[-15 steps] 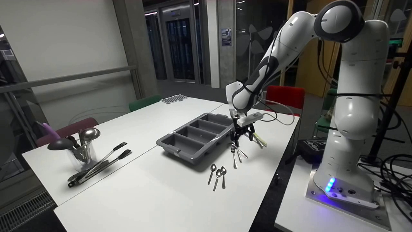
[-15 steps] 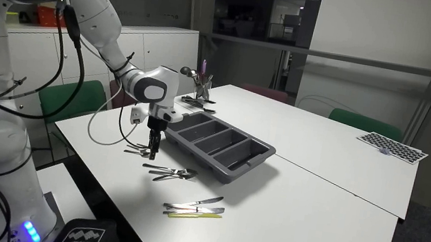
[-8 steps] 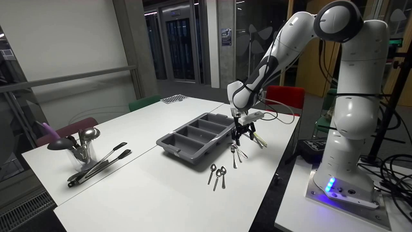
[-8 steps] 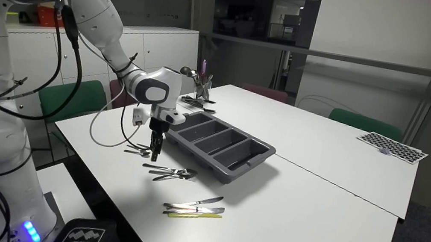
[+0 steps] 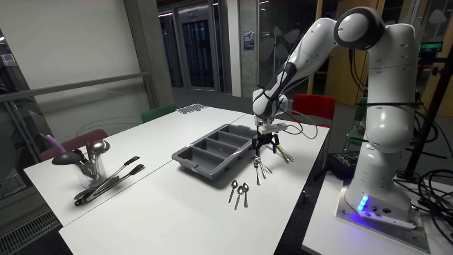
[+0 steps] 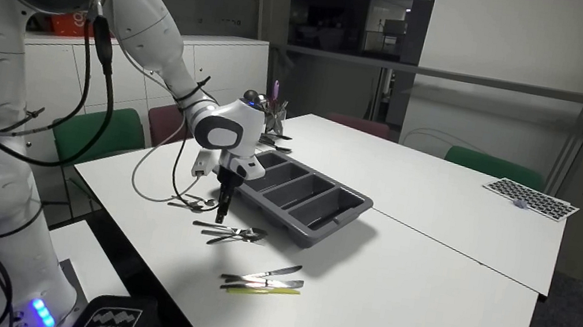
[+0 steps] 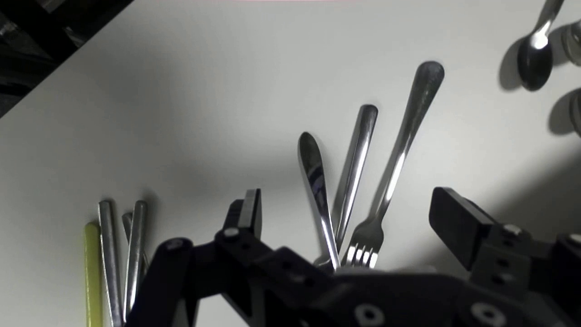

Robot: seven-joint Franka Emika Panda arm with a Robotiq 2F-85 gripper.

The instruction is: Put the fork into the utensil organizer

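Several silver forks lie in a loose fan on the white table. One fork shows its handle and tines in the wrist view, with two more handles beside it whose heads are hidden by the gripper. The fork also shows in an exterior view. My gripper is open and empty above the forks, pointing down, with the fork heads between its fingers as seen from the wrist. It shows in both exterior views. The dark grey utensil organizer stands close beside the gripper, its compartments appearing empty; it also shows.
Three spoons lie to one side of the forks. Several knives, one yellow, lie on the other side. A clear cup of utensils and tongs are at the table's far end. Cables hang from the arm.
The gripper has moved toward the organizer and over the forks, to the right in one of the exterior views, and has turned slightly. It stays open. The cutlery and organizer have not moved.
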